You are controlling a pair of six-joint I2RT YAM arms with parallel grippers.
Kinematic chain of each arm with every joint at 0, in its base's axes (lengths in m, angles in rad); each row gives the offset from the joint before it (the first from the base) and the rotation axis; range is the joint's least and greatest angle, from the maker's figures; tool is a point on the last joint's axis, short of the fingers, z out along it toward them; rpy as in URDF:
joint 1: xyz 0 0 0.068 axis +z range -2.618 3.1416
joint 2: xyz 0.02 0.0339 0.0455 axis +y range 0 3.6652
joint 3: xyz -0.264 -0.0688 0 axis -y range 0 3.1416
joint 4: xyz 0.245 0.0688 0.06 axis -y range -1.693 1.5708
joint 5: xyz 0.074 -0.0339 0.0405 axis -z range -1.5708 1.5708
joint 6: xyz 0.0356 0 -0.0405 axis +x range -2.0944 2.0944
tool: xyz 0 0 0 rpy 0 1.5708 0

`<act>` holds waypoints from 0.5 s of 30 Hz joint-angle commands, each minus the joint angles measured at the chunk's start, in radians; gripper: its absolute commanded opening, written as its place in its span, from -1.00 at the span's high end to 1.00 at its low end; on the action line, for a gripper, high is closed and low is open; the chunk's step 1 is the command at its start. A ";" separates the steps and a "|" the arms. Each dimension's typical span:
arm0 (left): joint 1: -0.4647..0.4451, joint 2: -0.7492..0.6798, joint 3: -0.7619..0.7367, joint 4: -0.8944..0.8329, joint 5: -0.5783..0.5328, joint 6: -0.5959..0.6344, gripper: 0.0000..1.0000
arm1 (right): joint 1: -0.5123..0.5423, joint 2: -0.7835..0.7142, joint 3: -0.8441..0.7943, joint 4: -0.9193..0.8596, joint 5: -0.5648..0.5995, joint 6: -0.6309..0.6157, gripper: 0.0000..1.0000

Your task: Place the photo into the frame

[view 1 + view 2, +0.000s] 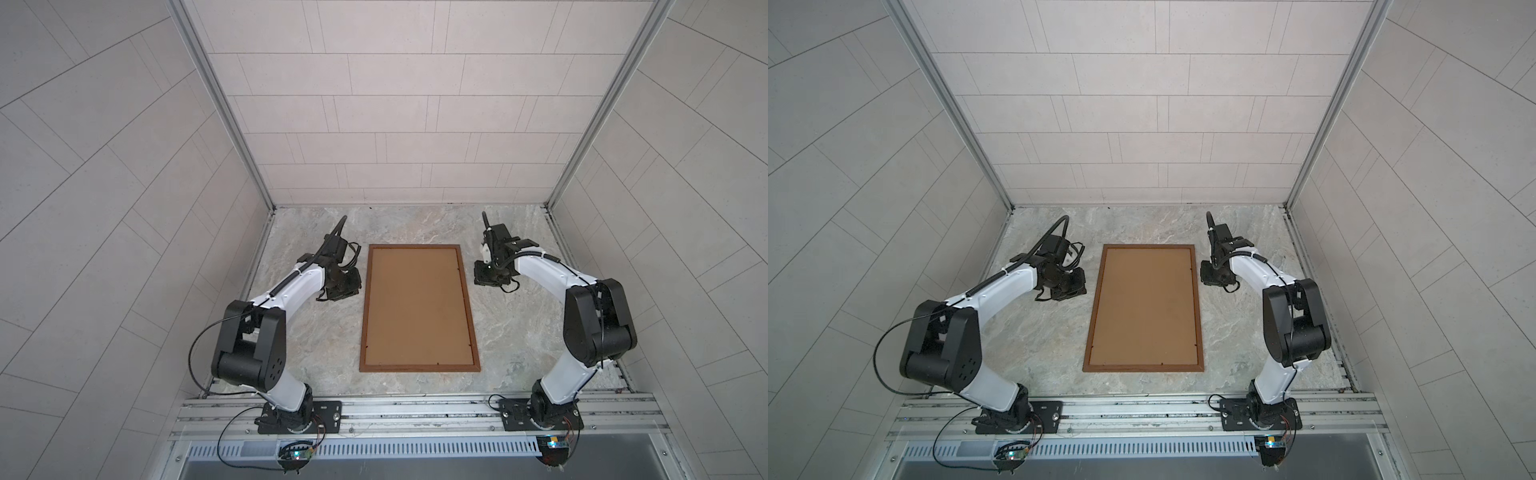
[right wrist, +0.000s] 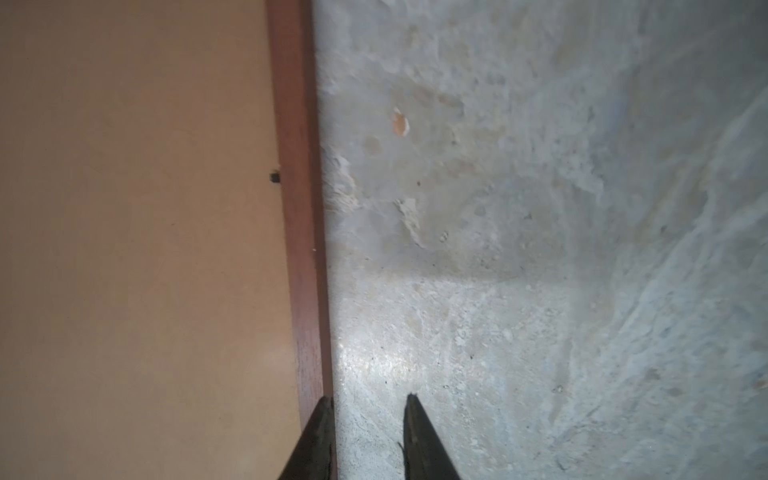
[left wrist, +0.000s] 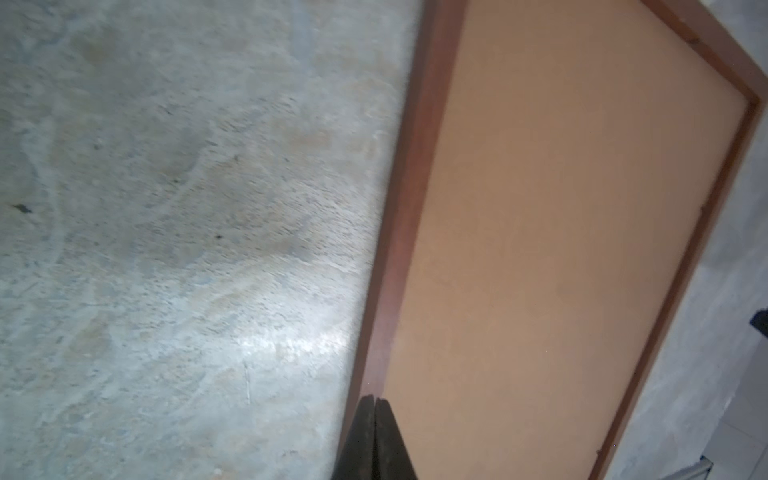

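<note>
- Toward the near-middle of the table, the frame is lying flat, long sides running near to far.
- Inside it, a brown backing board is filling the opening.
- Farther back, the left gripper is hovering at the frame's left rail, jaws pressed together, pinching nothing.
- Opposite, the right gripper is hanging by the right rail, jaws spread, empty.

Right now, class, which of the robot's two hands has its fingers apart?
The right hand: its two fingertips stand clearly apart, beside the long edge of the frame. The left hand has its fingertips pressed together with no gap.
</note>
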 commanded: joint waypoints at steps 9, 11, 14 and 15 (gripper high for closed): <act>0.040 0.177 -0.005 0.097 0.022 -0.045 0.85 | 0.023 0.008 -0.107 0.123 -0.162 0.021 0.16; 0.036 0.186 -0.017 0.118 0.048 -0.055 0.85 | 0.029 0.002 -0.136 0.135 -0.162 0.021 0.14; 0.022 0.190 -0.026 0.127 0.069 -0.059 0.83 | 0.031 -0.009 -0.172 0.151 -0.162 0.019 0.09; 0.014 0.187 -0.030 0.130 0.072 -0.062 0.83 | 0.031 -0.013 -0.182 0.153 -0.163 0.019 0.08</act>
